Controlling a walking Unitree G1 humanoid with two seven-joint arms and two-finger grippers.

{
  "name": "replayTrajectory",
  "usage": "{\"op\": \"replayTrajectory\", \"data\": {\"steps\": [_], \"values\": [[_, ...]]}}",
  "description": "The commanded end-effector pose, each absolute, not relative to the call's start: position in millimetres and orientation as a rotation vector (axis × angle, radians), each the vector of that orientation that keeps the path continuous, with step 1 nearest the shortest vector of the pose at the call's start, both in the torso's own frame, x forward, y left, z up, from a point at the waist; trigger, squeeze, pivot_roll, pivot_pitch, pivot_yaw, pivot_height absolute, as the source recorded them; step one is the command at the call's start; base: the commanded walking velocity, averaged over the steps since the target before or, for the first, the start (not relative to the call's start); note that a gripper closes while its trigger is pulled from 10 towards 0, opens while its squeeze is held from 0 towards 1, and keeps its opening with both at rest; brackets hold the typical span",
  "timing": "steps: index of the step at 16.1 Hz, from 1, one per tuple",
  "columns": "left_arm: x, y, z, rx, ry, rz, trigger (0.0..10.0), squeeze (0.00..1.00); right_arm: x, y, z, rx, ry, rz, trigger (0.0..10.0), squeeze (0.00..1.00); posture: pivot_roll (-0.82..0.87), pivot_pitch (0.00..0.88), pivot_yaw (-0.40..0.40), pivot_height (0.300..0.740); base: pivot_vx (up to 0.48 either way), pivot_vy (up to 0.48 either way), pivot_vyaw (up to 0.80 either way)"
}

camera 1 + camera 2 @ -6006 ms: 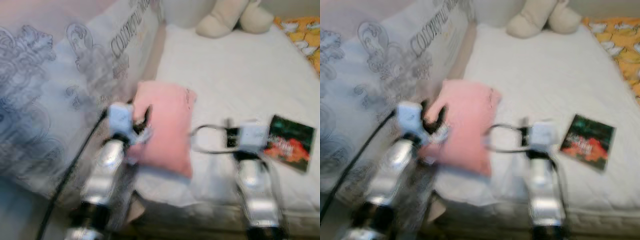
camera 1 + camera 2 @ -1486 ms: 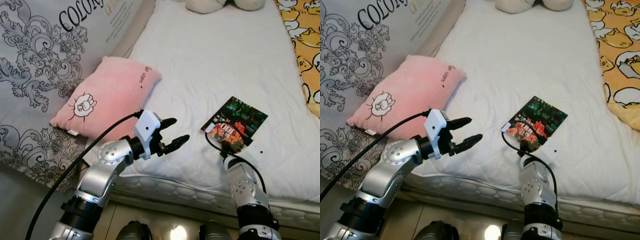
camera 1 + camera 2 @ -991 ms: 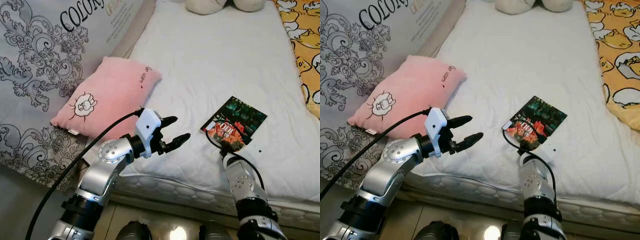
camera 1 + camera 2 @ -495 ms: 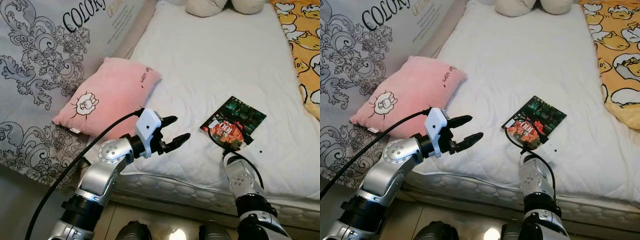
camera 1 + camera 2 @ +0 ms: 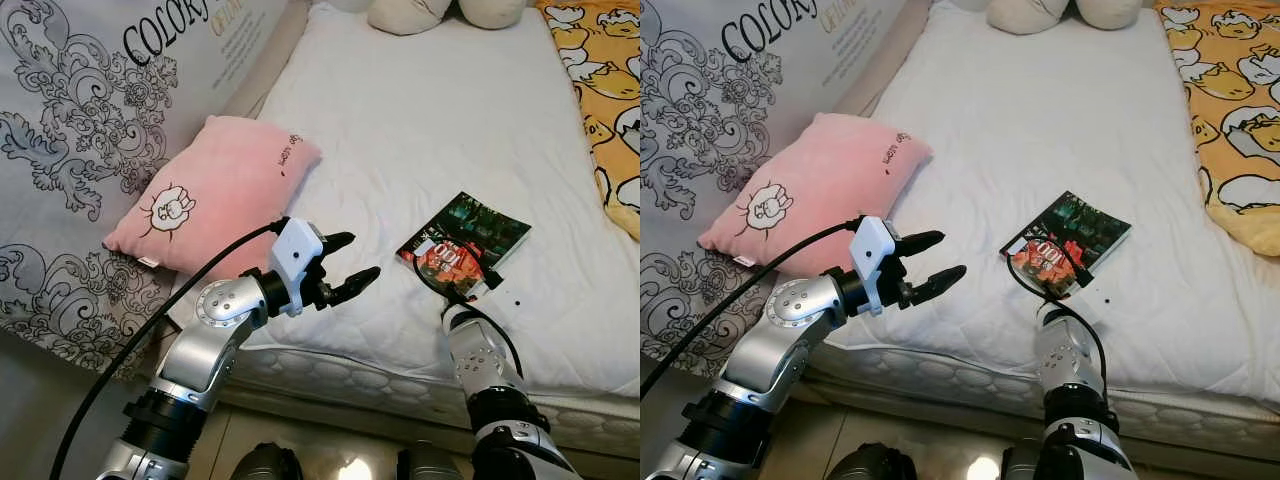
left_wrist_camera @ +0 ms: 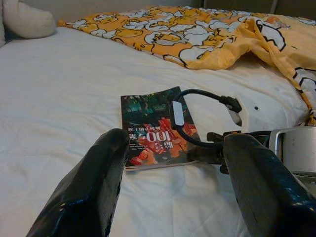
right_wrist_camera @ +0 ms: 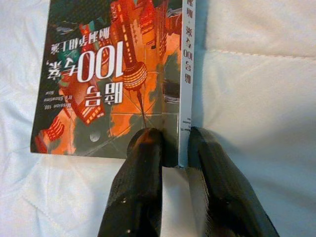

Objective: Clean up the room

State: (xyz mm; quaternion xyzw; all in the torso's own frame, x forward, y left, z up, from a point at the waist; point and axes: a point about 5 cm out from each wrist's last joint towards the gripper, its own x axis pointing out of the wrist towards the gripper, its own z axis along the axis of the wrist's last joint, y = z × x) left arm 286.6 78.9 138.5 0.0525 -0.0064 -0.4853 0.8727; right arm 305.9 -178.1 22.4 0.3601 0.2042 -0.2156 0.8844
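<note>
A dark book (image 5: pixel 470 232) with a red and green cover lies on the white mattress (image 5: pixel 420 110) near its front edge. My right gripper (image 7: pixel 170 148) is shut on the book's near corner, one finger on the cover and the other by the spine (image 7: pixel 186 89). That corner looks slightly raised. My left gripper (image 5: pixel 360 255) hangs open over the mattress, between the pink pillow (image 5: pixel 215 195) and the book, and holds nothing. From the left wrist view the book (image 6: pixel 153 126) lies beyond the open fingers (image 6: pixel 106 163).
A grey-patterned printed fabric (image 5: pixel 80 120) rises at the left behind the pillow. A yellow duck-print blanket (image 5: pixel 612 90) covers the bed's right side. A cream plush toy (image 5: pixel 430 12) sits at the far end. The mattress front edge (image 5: pixel 380 375) is just below the arms.
Six seconds ago my left gripper was at the pink pillow; now it is off it and open. My right gripper has reached the book and closed on its corner, turning it slightly.
</note>
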Motion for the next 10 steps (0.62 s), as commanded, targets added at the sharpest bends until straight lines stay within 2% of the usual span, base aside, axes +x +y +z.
{"op": "replayTrajectory", "data": {"steps": [1, 2, 3, 7, 10], "values": [[291.7, 81.2, 139.8, 0.115, -0.013, -0.979, 10.0, 0.00, 305.2, -170.3, 19.0, 0.725, 0.456, -0.424, 0.0, 0.00, -0.10, 0.074, 0.094, 0.715, 0.000, 0.000, 0.00], [294.2, 82.4, 140.3, 0.095, -0.010, -0.951, 10.0, 0.00, 307.4, -169.9, 22.3, 0.701, 0.441, -0.410, 0.0, 0.00, -0.10, 0.074, 0.094, 0.715, 0.000, 0.000, 0.00], [303.9, 88.7, 141.6, 0.036, -0.005, -0.845, 10.0, 0.00, 316.4, -166.3, 38.9, 0.601, 0.357, -0.334, 0.0, 0.00, -0.11, 0.059, 0.093, 0.715, 0.000, 0.000, 0.00], [324.7, 107.4, 148.4, -0.083, -0.037, -0.563, 10.0, 0.00, 335.0, -150.0, 92.7, 0.390, 0.111, -0.132, 0.0, 0.00, -0.11, 0.036, 0.088, 0.715, 0.000, 0.000, 0.00], [330.0, 107.0, 156.0, -0.104, -0.084, -0.498, 10.0, 0.00, 340.2, -144.7, 117.9, 0.269, -0.006, -0.046, 0.0, 0.00, -0.12, 0.015, 0.079, 0.715, 0.000, 0.000, 0.00]]}}
